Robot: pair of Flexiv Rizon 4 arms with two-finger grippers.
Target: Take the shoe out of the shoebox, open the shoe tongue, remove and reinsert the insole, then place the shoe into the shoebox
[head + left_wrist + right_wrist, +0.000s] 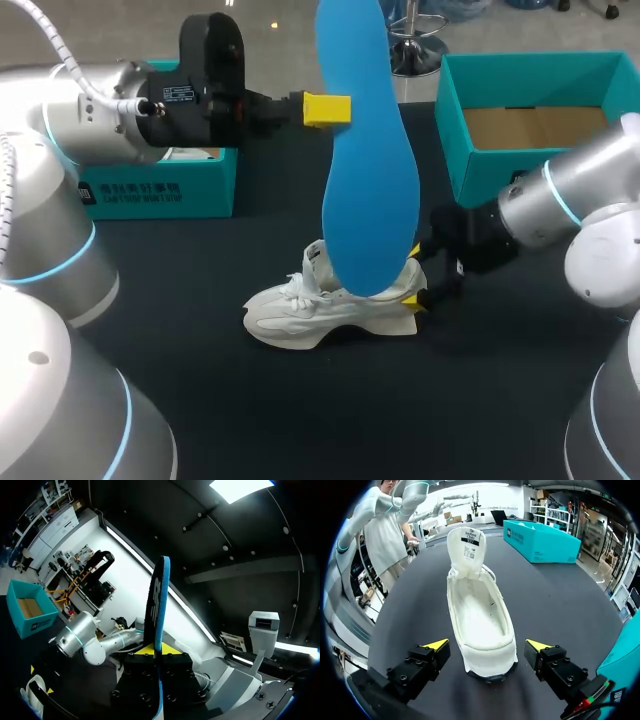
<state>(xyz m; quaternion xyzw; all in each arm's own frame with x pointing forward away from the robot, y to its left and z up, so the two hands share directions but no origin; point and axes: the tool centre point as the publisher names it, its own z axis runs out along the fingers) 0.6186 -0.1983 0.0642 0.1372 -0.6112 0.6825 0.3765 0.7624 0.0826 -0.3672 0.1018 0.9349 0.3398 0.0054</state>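
Left end effector [327, 108] grips insole [370, 200] (blue) — right end effector [487, 645] straddles shoe [480, 610].

Insole [365, 160]: bright blue on one face, black with white lettering on the other.
Shoe [320, 312]: white, with off-white lining.
Shoebox [480, 170]: teal walls, brown inside.
Desk [300, 420]: black.
Right tool [488, 646]: black, with yellow tips.

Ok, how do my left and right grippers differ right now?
The left gripper is shut on the blue insole, holding it upright, high above the table. The right gripper is open, fingers either side of the heel of the white shoe, low at the table. Both have yellow tips.
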